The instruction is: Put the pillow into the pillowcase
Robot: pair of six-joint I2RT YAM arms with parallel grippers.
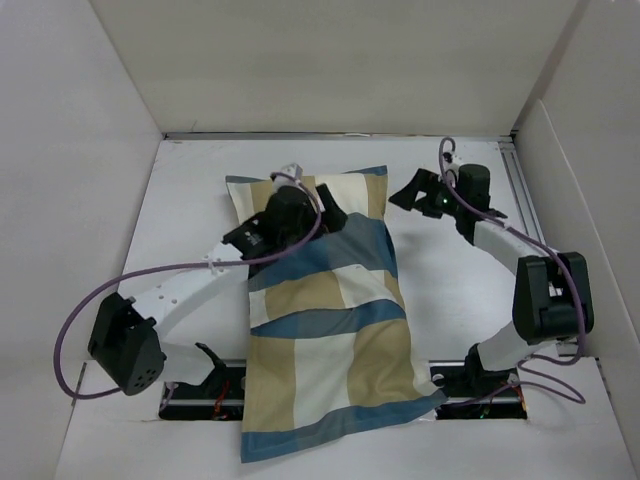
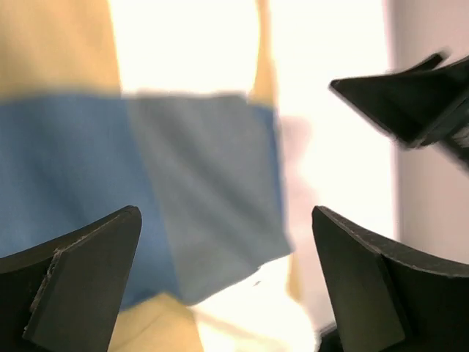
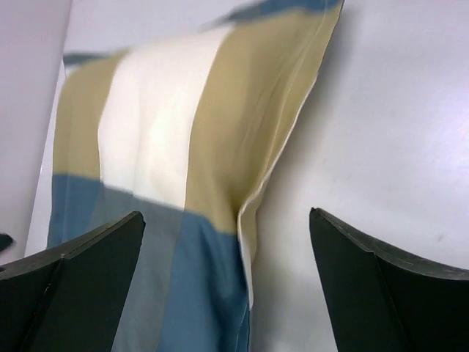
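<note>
Your left gripper (image 1: 333,215) reaches, fingers spread, over the far end of the blue-tan-cream checked fabric pillowcase (image 1: 330,340); right gripper (image 1: 405,196) beside it, spread too.

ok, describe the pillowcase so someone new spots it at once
Start at the white table. Lying lengthwise down its middle, its far end under the left gripper and its near end at the table's near edge, is the pillowcase. It is the only patterned thing there: big blue, tan and cream checks.

Below the right claw (image 3: 226,214), bare white tabletop (image 3: 388,125) lies on one side; the plump blue-tan-cream checked fabric pillowcase (image 3: 168,147) fills the other.
</note>
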